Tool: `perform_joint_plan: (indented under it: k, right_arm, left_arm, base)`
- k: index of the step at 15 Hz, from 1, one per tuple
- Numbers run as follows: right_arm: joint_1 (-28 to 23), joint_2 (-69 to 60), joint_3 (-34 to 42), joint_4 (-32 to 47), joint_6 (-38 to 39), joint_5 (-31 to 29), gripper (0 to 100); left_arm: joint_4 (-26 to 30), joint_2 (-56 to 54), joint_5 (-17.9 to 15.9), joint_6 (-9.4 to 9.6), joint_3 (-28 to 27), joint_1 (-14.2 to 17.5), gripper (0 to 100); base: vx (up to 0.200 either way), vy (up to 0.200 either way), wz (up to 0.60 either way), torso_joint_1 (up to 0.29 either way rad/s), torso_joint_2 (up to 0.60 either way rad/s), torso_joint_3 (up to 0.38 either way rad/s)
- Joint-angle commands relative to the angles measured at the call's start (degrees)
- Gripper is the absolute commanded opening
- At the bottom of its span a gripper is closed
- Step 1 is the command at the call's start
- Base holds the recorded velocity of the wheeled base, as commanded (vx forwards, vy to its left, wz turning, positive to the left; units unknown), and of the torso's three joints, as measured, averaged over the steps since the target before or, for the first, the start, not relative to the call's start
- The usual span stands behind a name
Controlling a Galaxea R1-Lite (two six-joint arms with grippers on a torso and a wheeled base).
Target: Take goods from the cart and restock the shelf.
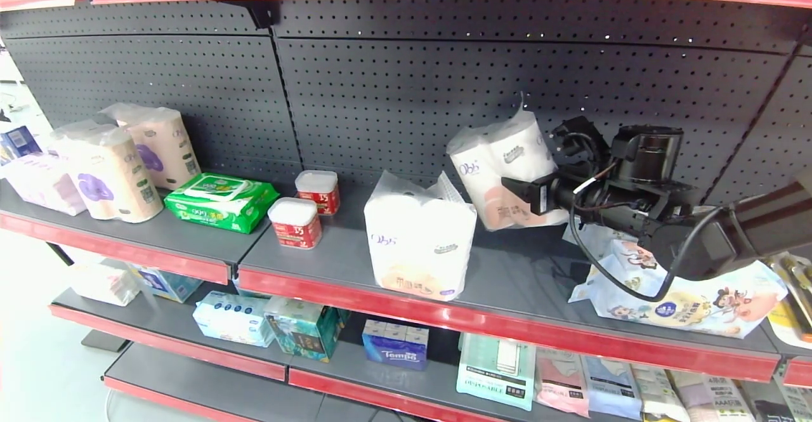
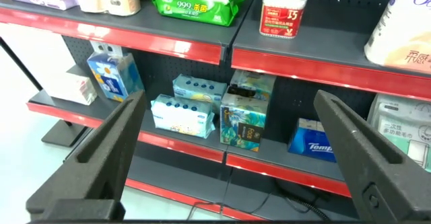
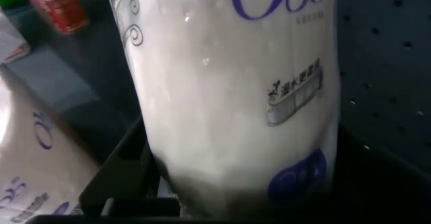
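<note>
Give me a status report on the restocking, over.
Left gripper open, holding nothing. Right gripper shut on roll pack, tilted over shelf. White pack stands close beside it.

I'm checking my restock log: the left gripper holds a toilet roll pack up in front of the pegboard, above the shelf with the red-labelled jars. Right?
Wrong arm. The right gripper holds the toilet roll pack up in front of the pegboard, above the shelf with the red-labelled jars, as the head view shows. The left gripper is open and empty.
</note>
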Motion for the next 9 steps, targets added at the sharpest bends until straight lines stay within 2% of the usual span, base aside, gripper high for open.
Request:
perform_joint_plan:
  k: [1, 9]
  right_arm:
    - [0.2, 2.0, -1.6, -0.1, -0.2, 1.9, 0]
    - [1.4, 8.8, -9.1, -0.4, -0.2, 11.2, 0]
  left_arm:
    - [0.0, 0.1, 0.1, -0.04, 0.0, 0.0, 100]
    - [0.0, 0.1, 0.0, -0.04, 0.0, 0.0, 100]
  base:
    - [0.0, 0.0, 0.0, 0.0, 0.0, 0.0]
    - [0.0, 0.0, 0.0, 0.0, 0.0, 0.0]
